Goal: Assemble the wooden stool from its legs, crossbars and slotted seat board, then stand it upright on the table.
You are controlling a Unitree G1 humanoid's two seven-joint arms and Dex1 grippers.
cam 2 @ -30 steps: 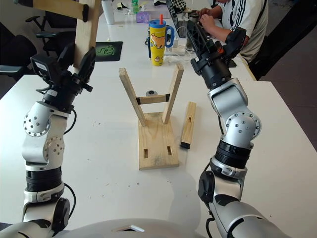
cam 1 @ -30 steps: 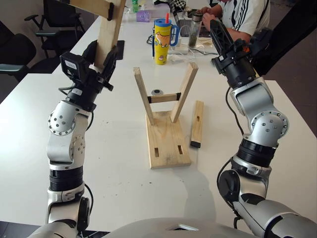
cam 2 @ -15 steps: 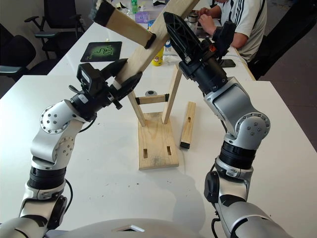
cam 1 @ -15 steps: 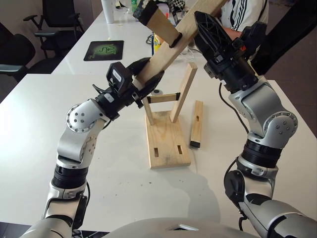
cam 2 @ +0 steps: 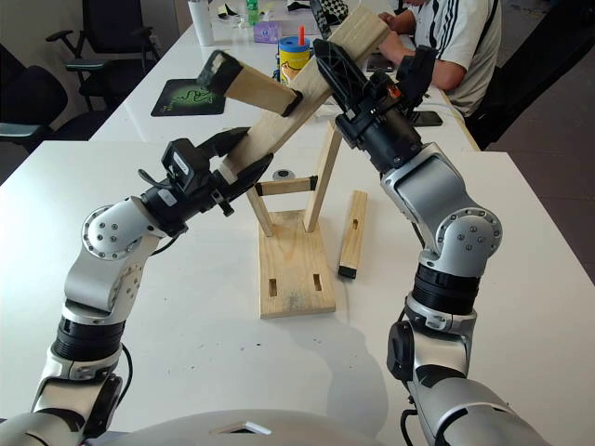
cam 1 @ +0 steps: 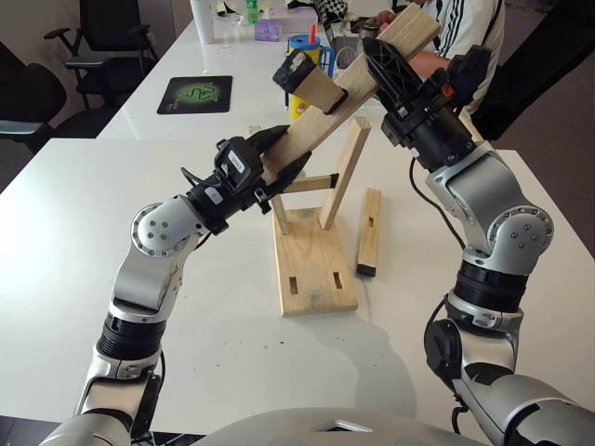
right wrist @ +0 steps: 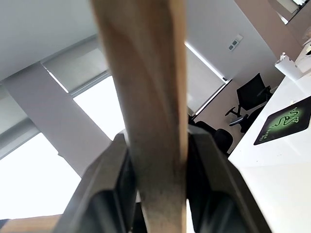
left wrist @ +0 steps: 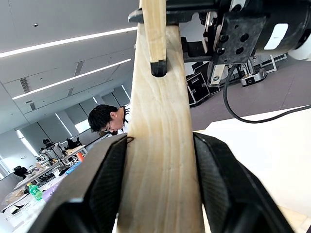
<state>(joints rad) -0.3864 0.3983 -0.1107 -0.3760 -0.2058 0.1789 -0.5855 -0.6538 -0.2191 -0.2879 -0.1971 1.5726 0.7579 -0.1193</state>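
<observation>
A slotted seat board (cam 1: 314, 269) lies flat on the white table, with two legs (cam 1: 347, 167) and a crossbar (cam 1: 308, 183) standing up from its far end. A loose leg (cam 1: 370, 230) lies to its right. Above them a third leg (cam 1: 325, 116) is held tilted, with a short crossbar (cam 1: 311, 82) sticking out of it. My left gripper (cam 1: 290, 149) is shut on its lower end, the wood (left wrist: 160, 160) filling the gap between the fingers. My right gripper (cam 1: 372, 65) is shut on its upper part (right wrist: 150, 97).
A yellow cup (cam 2: 294, 58) with a blue lid stands behind the held leg on the far table. A black mouse pad (cam 1: 191, 93) lies at the back left, with black chairs beyond. A person sits at the back right. The near table surface (cam 1: 232, 362) is bare.
My left arm swung the leg with its crossbar from upright at the left down to a tilt over the board. My right gripper came in and closed on its upper part.
</observation>
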